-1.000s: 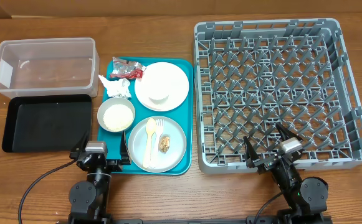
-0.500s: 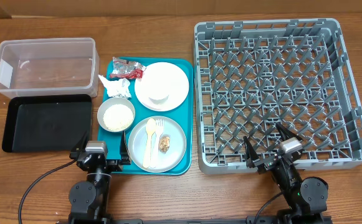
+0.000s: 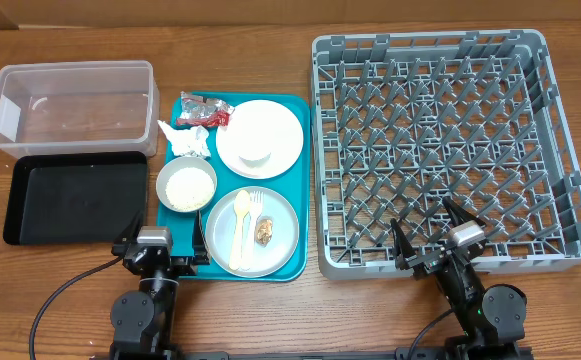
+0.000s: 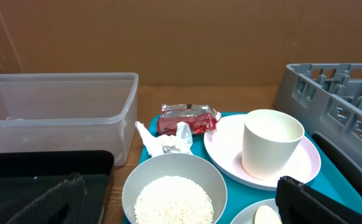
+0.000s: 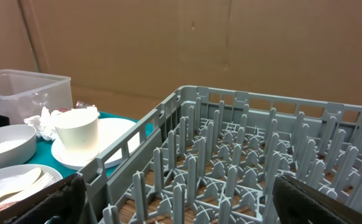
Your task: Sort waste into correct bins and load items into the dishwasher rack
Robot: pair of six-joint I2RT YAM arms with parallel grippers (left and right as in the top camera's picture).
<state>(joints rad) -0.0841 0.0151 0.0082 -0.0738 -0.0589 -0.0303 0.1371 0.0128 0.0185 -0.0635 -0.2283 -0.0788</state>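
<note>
Plainly square, grey, grid-floored rack

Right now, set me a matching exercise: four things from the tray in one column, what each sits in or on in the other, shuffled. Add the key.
Things:
1. rice
2. cup
3. spoon
4. wrapper

Places:
A. on the white plate
B. straight on the tray
C. in the bowl
D. on the grey plate

Pairs: 1-C, 2-A, 3-D, 4-B
</note>
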